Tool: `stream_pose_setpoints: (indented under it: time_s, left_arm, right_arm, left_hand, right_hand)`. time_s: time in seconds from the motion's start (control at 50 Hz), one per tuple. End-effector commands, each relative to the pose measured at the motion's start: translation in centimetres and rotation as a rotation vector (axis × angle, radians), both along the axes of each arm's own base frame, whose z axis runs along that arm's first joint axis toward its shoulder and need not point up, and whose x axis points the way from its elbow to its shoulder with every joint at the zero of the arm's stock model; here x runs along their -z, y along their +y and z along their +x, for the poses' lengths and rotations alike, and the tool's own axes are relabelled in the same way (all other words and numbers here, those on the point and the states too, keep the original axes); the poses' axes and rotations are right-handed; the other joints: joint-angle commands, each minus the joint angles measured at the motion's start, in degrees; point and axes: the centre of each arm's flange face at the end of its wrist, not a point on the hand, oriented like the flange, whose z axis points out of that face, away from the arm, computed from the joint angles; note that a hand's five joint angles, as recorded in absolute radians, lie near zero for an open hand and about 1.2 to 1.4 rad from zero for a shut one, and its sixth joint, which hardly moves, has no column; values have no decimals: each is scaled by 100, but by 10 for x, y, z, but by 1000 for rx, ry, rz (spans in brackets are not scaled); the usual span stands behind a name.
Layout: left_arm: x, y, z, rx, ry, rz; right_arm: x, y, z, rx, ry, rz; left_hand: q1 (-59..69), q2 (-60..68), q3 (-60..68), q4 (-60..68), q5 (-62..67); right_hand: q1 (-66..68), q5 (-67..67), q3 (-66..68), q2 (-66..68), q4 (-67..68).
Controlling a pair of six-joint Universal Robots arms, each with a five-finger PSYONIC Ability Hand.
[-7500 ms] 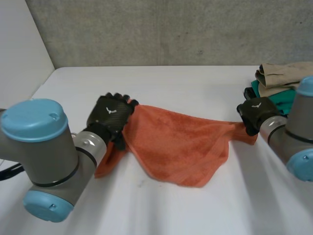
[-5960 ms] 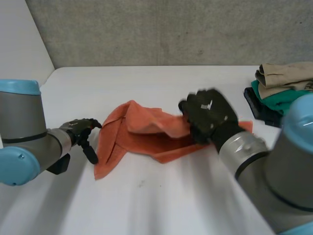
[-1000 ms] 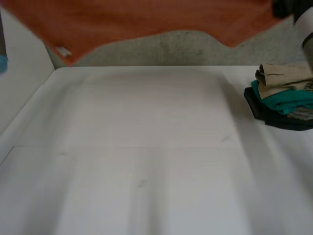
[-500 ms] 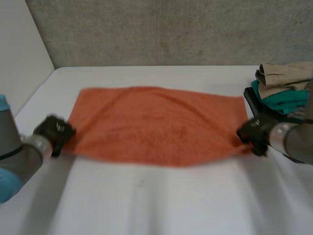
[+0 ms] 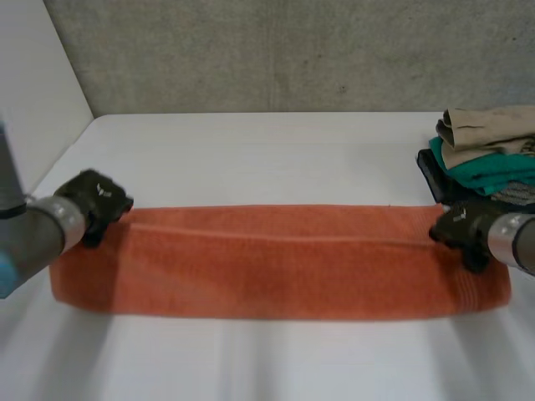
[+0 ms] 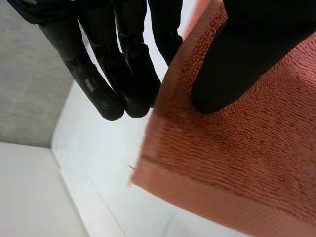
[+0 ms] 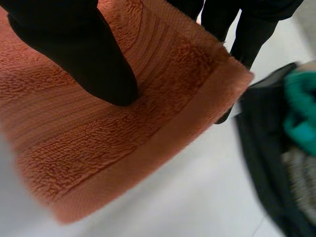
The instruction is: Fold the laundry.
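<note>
Head view: an orange towel (image 5: 276, 263) lies as a long, narrow band across the white counter (image 5: 267, 159), with a lengthwise line near its far edge. The left robot hand (image 5: 94, 200) sits at the far left corner and the right robot hand (image 5: 460, 227) at the far right corner. Bare counter lies open beyond the towel up to the wall (image 5: 292, 50). A stack of folded clothes (image 5: 485, 159) stands just behind the right robot hand.

Left wrist view: the thumb presses on top of the towel near its hemmed corner. The fingers (image 6: 118, 74) reach under the edge, so the hand is clamped on the towel. White counter lies open beside the hem.

Right wrist view: the thumb is on top and the fingers (image 7: 247, 34) are beneath the hemmed edge, clamped on that corner. The clothes stack is near, with a strip of counter between
</note>
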Motion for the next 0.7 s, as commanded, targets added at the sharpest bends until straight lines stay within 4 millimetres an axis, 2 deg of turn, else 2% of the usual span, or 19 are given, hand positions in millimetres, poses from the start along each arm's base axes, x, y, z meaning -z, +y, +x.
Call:
stream_pose_setpoints:
  time_s: [0.02, 0.12, 0.22, 0.24, 0.26, 0.28, 0.32, 0.4, 0.42, 0.48, 0.56, 0.62, 0.7]
  left_arm:
    - [18, -33, -20, -49, 12, -28]
    - [23, -48, -34, -48, 20, -69]
    - [20, -67, -53, -38, 65, -178]
    - [19, -69, -55, -39, 70, -191]
    - [18, -71, -57, -40, 75, -203]
    - [19, -73, -60, -42, 79, -213]
    - [18, -73, -63, -44, 79, -217]
    - [17, -71, -67, -66, 82, -215]
    - [17, -68, -68, -78, 79, -207]
    - [17, -63, -71, -85, 79, -204]
    - [14, -55, -70, -95, 88, -195]
    - [13, -47, -67, -95, 100, -178]
    - [8, -38, -63, -88, 143, -165]
  right_arm:
    - [7, -36, 16, 10, -103, -197]
    - [18, -56, 29, -15, -110, -280]
    - [27, -76, 38, -19, -97, -346]
    - [28, -79, 39, -18, -93, -352]
    - [29, -81, 40, -14, -87, -358]
    - [31, -84, 42, -2, -68, -369]
    - [31, -88, 42, 19, -58, -387]
    - [26, -97, 38, 93, -47, -448]
    - [23, -98, 37, 110, -50, -461]
    - [18, -94, 35, 128, -62, -460]
    - [4, -79, 30, 150, -108, -436]
    - [-9, -60, 27, 154, -166, -389]
    - [-16, -34, 20, 147, -221, -290]
  left_hand:
    - [1346, 1144, 1187, 1138, 1344]
    - [1346, 1144, 1187, 1138, 1344]
    - [1346, 1144, 1187, 1138, 1344]
    - [1346, 1144, 1187, 1138, 1344]
    - [1346, 1144, 1187, 1138, 1344]
    - [898, 696, 740, 690, 896]
    - [-515, -717, -673, -723, -517]
    - [-5654, -5856, -5813, -5862, -5656]
    - [-5654, -5856, -5813, -5862, -5656]
    - [-5654, -5856, -5813, -5862, -5656]
    - [-5654, -5856, -5813, -5862, -5656]
    - [-5654, -5856, -5813, -5862, -5656]
    - [-5654, -5856, -5813, -5862, -5656]
  right_hand:
    - [1477, 1104, 1196, 1262, 1148]
    - [1477, 1104, 1196, 1262, 1148]
    - [1477, 1104, 1196, 1262, 1148]
    - [992, 619, 710, 777, 663]
    - [-928, -1301, -1210, -1143, -1257]
    - [-5227, -5600, -5509, -5442, -5556]
    - [-5523, -5896, -5804, -5738, -5852]
    - [-5523, -5896, -5804, -5738, -5852]
    - [-5523, -5896, -5804, -5738, -5852]
    - [-5523, -5896, -5804, -5738, -5852]
    - [-5523, -5896, -5804, -5738, -5852]
    - [-5523, -5896, -5804, -5738, -5852]
    - [-5523, -5896, -5804, -5738, -5852]
